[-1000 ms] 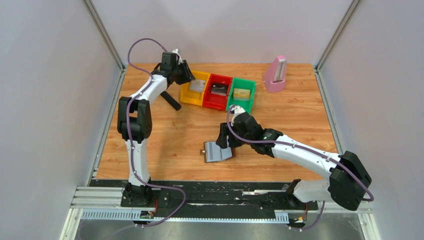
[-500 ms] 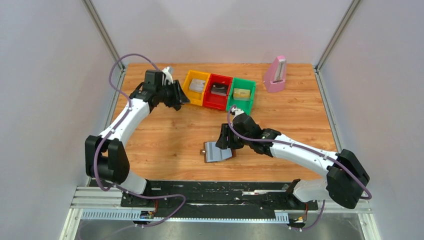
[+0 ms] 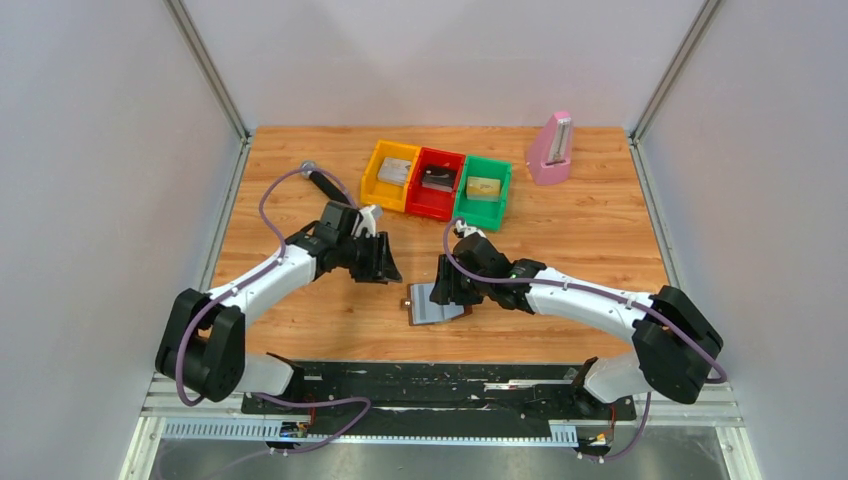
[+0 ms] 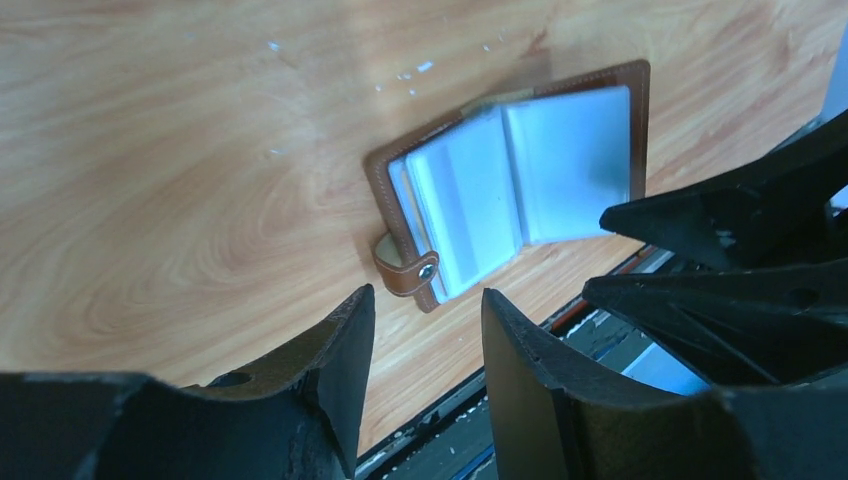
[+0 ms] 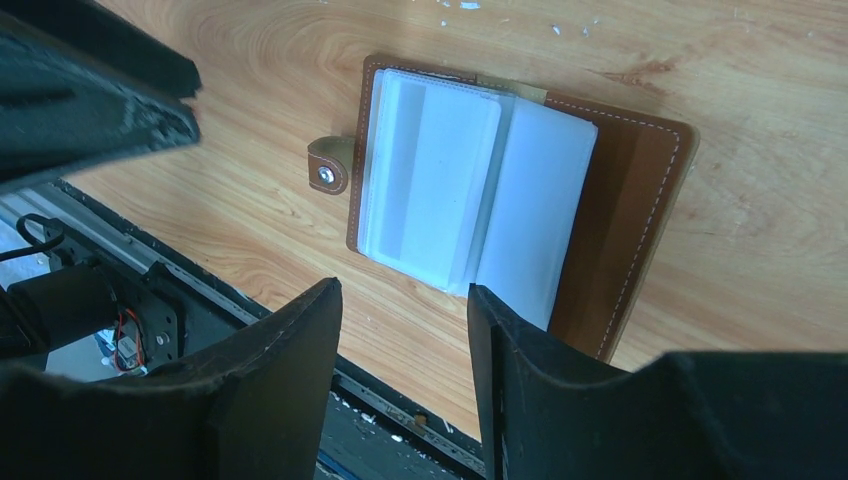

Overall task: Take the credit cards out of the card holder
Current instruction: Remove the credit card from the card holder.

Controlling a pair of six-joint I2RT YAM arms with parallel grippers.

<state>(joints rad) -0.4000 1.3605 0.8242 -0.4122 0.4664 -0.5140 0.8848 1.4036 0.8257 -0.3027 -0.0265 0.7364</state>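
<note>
The card holder (image 3: 433,304) lies open on the wooden table near the front edge, brown rim up, with two silvery light-blue panels and a snap tab at its left. It shows in the left wrist view (image 4: 520,185) and in the right wrist view (image 5: 470,195). My left gripper (image 3: 385,270) is open and empty, just left of the holder; its jaws stand apart (image 4: 425,325). My right gripper (image 3: 447,291) is open and empty over the holder's right part (image 5: 405,305). It does not touch the holder.
A yellow bin (image 3: 378,191), a red bin (image 3: 429,207) and a green bin (image 3: 482,213) stand in a row at the back, each with a card inside. A pink wedge-shaped object (image 3: 551,150) stands back right. A black stick (image 3: 322,183) lies left of the bins. The black base rail (image 3: 450,378) runs along the front edge.
My left arm has swung from the yellow bin down to the left side of the card holder, gripper open and empty. My right gripper has shifted slightly over the holder.
</note>
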